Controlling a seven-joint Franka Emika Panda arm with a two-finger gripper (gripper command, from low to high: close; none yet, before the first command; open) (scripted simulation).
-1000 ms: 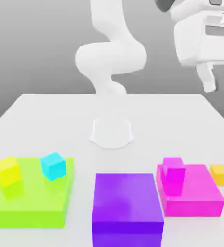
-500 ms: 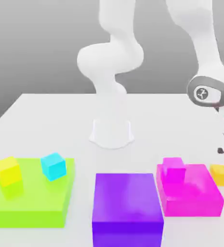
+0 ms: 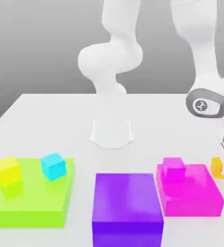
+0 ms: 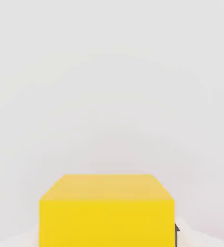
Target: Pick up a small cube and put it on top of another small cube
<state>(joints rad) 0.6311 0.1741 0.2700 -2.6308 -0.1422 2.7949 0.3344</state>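
A small dark round emblem on the arm's wrist joint (image 3: 206, 104) cannot be read.

A white table (image 3: 46, 116) before a plain grey backdrop (image 3: 32, 43).

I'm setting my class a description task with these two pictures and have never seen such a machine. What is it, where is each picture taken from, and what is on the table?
It is a simulated white robot arm on a white table. One camera watches from outside; the other rides on the hand. On the table lie a green slab carrying a yellow cube and a cyan cube, a purple block, and a magenta slab carrying a magenta cube. The hand has closed at the orange cube beside the magenta slab.
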